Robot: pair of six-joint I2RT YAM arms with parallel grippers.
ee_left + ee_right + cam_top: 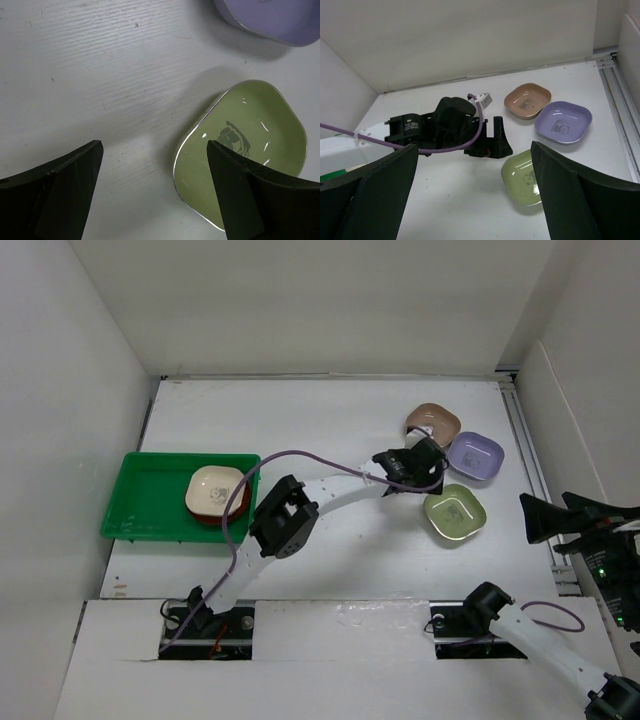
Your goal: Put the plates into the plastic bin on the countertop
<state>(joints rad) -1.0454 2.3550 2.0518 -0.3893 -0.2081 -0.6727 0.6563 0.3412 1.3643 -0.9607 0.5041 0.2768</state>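
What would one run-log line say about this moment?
left end effector: open, beside olive plate | right end effector: open, empty | bin: cream plate stacked inside | outside: tan plate, lavender plate

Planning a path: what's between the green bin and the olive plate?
Top view: only the left arm crosses that stretch of white countertop.

1. Under the cream plate (pixel 213 488) in the green bin (pixel 150 495), only a red plate edge (pixel 205 522) shows. I cannot tell how many lie beneath.
2. From above, my left claw (pixel 425 462) covers the tan plate's (pixel 433 422) near edge.
3. My left wrist view cuts off the lavender plate (pixel 270 17) at the top. The green plate (pixel 250 145) slips behind my finger (pixel 250 200).
4. The dark print inside each plate is too small to read.
5. Seen from above, my right arm (pixel 610 560) runs off the picture's edge.
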